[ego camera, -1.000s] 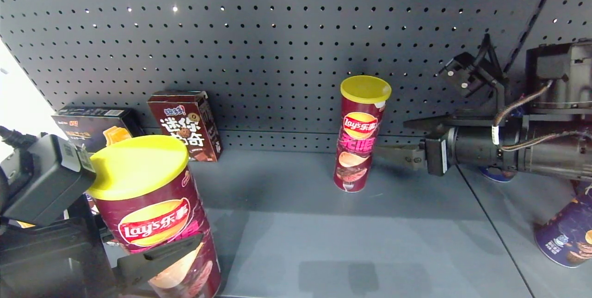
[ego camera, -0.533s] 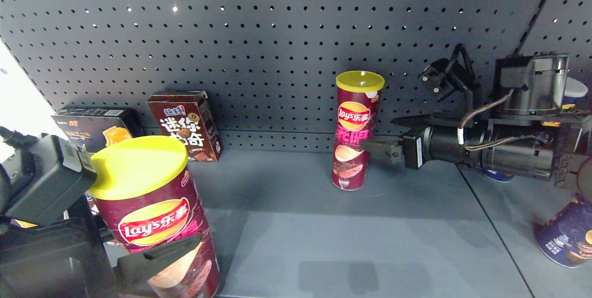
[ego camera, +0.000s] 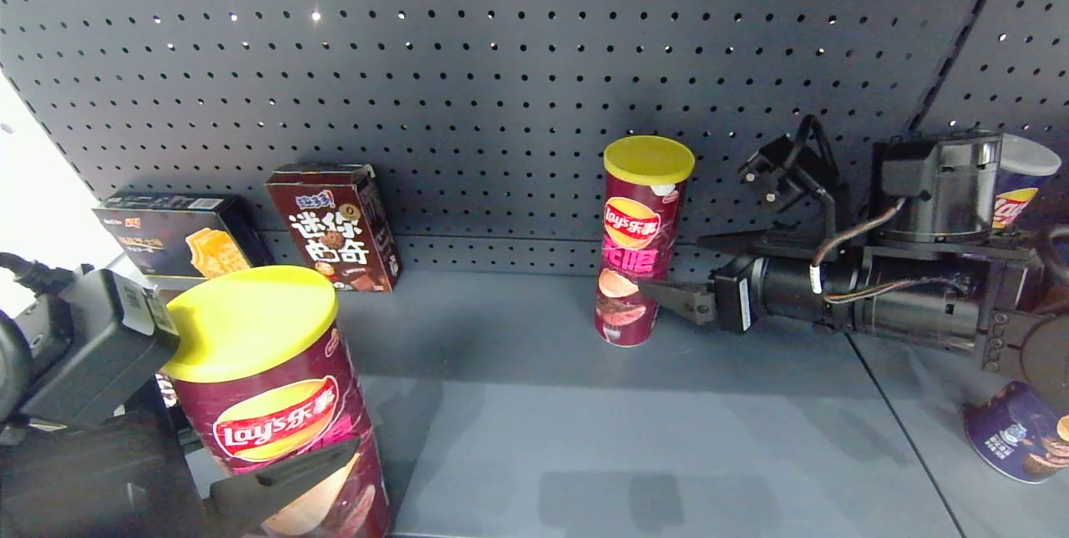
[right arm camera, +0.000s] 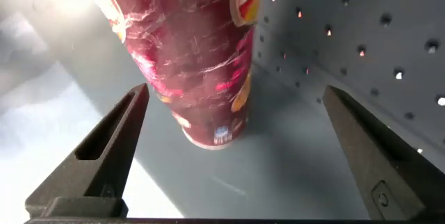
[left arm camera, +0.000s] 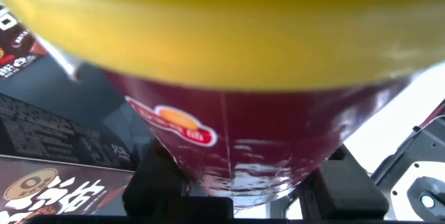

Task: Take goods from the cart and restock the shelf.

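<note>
A maroon chip can [ego camera: 639,241] with a yellow lid stands on the grey shelf [ego camera: 534,429] close to the pegboard back. My right gripper [ego camera: 672,264] comes in from the right at the can's lower half and is open. In the right wrist view the can [right arm camera: 198,57] sits between the spread fingers [right arm camera: 111,147], nearer one of them, and I cannot tell whether it touches. At the shelf's front left, my left gripper [ego camera: 284,446] is shut on a second, identical chip can [ego camera: 267,404], held upright. In the left wrist view that can [left arm camera: 229,133] sits in the left gripper [left arm camera: 250,182].
A brown snack box [ego camera: 338,225] and a black box [ego camera: 184,233] stand at the back left. A blue can [ego camera: 1015,187] with a white lid stands behind my right arm, and another blue can [ego camera: 1019,433] is at the front right. The pegboard wall [ego camera: 501,62] closes the back.
My right arm has moved left, so its open fingers now flank the standing can, which has shifted slightly left. The can in my left gripper has dropped a little.
</note>
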